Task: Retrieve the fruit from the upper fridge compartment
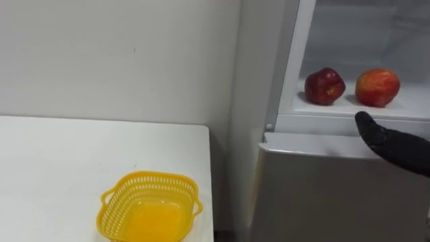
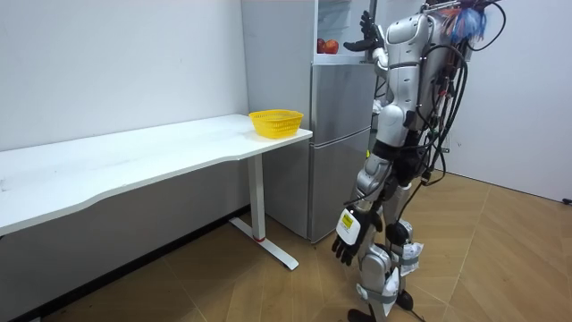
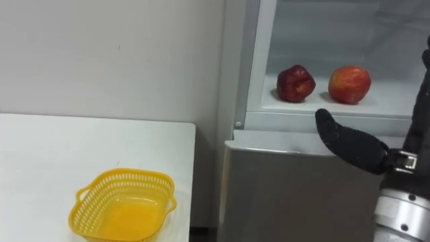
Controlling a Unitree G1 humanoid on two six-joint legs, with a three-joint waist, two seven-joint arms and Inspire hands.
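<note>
Seemingly spread fingers, right hand (image 1: pixel 396 144) before red apple (image 1: pixel 377 87), left hand (image 2: pixel 347 236) hanging relaxed.

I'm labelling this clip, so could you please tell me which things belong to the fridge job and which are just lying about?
Job: upper fridge shelf; dark red apple; lighter red apple; right hand, raised towards them; yellow basket, probably the drop-off.
Lying about: white table; left hand, hanging idle.

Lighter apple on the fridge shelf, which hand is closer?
Right. The right hand is raised just below the lighter apple, apart from it; the left hand hangs by the robot's leg.
</note>
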